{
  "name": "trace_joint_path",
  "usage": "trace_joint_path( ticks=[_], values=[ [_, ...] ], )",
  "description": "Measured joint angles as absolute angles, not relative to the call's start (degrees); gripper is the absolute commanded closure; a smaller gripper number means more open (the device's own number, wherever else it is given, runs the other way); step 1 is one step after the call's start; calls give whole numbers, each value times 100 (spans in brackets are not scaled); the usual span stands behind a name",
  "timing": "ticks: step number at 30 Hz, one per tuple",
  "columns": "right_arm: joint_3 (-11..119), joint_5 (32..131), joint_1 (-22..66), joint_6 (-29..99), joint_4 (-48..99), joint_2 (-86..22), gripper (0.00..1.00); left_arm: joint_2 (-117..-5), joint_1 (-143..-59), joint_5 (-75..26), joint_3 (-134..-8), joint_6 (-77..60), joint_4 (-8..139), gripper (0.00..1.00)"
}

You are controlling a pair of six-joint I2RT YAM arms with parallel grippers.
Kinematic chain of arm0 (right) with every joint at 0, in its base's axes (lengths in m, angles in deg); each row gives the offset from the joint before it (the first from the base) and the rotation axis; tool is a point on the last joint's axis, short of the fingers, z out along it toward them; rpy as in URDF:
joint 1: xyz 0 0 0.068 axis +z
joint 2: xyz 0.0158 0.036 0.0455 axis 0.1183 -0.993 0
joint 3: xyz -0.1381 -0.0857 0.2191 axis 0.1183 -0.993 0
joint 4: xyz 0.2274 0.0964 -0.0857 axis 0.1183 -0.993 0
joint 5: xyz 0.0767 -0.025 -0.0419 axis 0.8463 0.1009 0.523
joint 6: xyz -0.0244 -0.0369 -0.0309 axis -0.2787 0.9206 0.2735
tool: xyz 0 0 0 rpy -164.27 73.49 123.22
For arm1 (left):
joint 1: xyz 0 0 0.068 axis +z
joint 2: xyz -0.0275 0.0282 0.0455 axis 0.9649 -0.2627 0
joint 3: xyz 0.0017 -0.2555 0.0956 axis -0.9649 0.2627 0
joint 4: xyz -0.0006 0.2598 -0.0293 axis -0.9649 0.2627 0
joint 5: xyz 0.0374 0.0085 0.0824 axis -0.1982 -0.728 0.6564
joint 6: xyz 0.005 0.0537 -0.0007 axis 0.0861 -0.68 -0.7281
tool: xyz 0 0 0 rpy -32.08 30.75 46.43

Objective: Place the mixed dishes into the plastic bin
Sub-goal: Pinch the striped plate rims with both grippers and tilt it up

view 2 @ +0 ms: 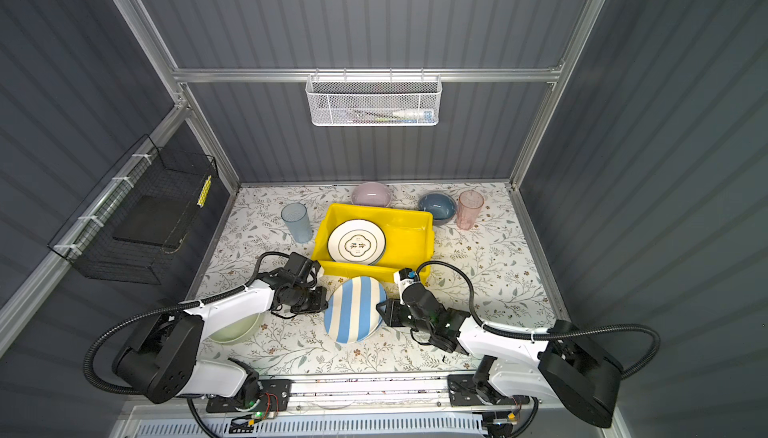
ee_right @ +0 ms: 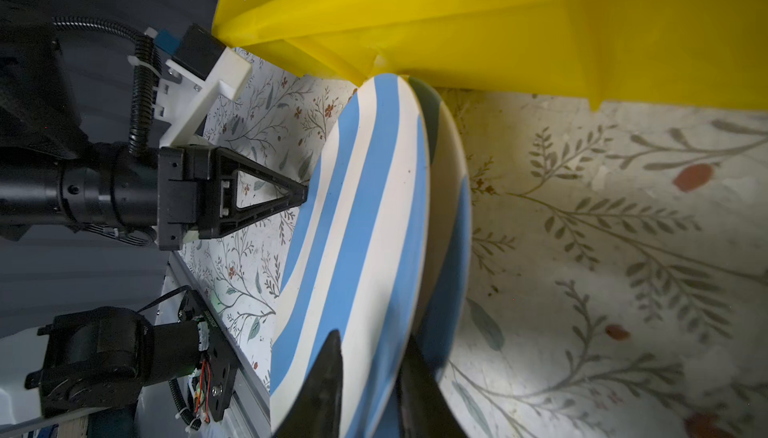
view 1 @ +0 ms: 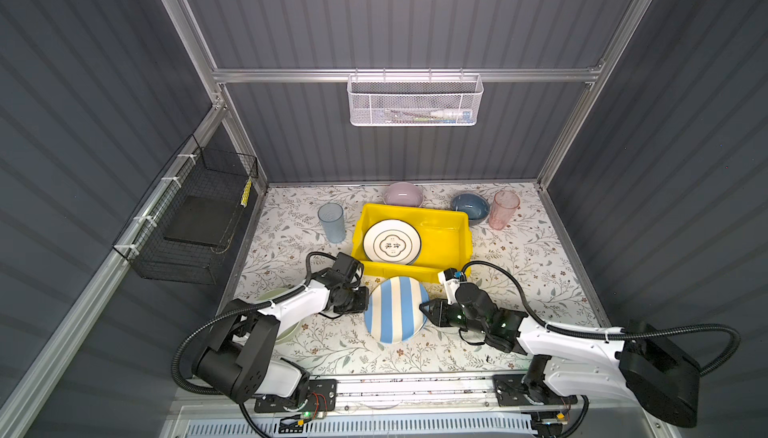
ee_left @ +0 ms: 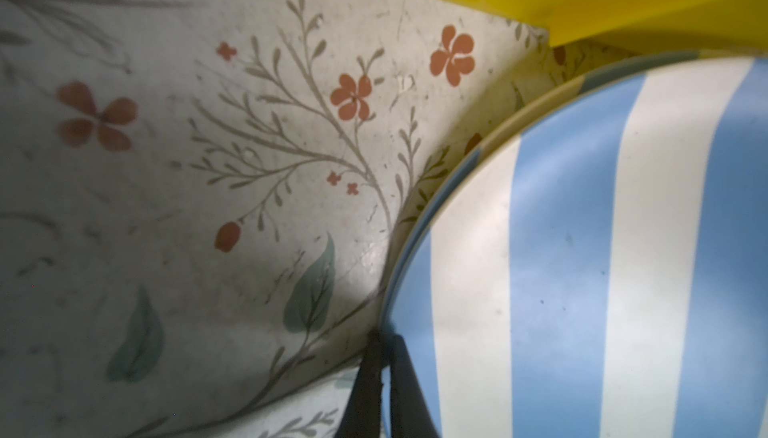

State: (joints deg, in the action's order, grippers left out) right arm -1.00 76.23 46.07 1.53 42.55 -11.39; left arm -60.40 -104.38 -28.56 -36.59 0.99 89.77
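Observation:
A blue-white striped plate [view 1: 397,309] [view 2: 355,309] sits just in front of the yellow plastic bin [view 1: 449,223] [view 2: 411,223], held from the left side. My left gripper [view 1: 365,300] [ee_left: 384,340] is shut on its left rim. On the right rim my right gripper [view 1: 424,309] [ee_right: 370,357] is part open, one finger above the plate [ee_right: 361,228] and one beneath. A dark-rimmed lettered plate [view 1: 392,242] lies in the bin. A lilac bowl [view 1: 402,194], dark blue bowl [view 1: 469,206], pink tumbler [view 1: 503,209] and blue tumbler [view 1: 331,221] stand around the bin. My left arm partly hides a pale green bowl [view 1: 286,332].
The bin's near wall [ee_right: 457,20] almost touches the striped plate's far edge. A white mesh basket [view 1: 415,101] hangs on the back wall and a black wire basket [view 1: 191,215] on the left wall. A metal rail [view 1: 415,386] runs along the table's front edge.

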Motion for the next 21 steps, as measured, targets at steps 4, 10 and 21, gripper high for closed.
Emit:
trace_joint_path(
  ticks=[4, 10, 21],
  values=[
    [55, 7623, 4607, 146, 4253, -1424, 80, -6033, -10442, -2878, -3659, 99, 8968, 92],
    [271, 7547, 4567, 33, 4111, -1649, 91, -5983, -10442, -2871, -3663, 106, 9032, 91],
    [343, 7562, 4541, 28, 3794, -1177, 100, -5673, -10512, -2845, -3987, 119, 9733, 86]
  ],
)
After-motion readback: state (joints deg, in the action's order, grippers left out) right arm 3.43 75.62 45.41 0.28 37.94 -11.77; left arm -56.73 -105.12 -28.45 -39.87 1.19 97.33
